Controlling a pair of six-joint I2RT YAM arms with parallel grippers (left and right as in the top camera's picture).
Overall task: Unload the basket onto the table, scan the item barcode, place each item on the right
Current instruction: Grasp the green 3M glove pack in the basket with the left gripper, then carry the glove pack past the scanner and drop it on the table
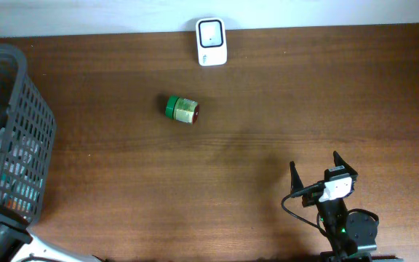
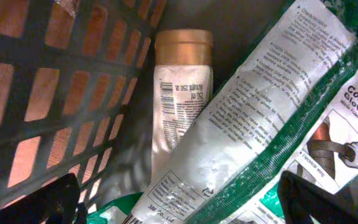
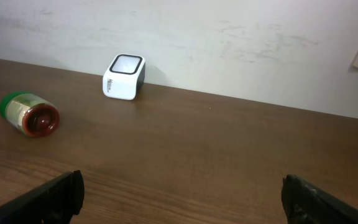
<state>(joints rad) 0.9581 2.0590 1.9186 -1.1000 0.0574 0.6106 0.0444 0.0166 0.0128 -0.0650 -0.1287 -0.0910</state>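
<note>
Brown tabletop: jar well apart from the wide-open, empty right hand.

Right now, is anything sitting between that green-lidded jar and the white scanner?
Nothing visible does. Only bare wooden table lies between the green-lidded jar and the white barcode scanner by the wall.

green-and-white package printed "3M" and "Comfo…", bottle label too blurred
</note>
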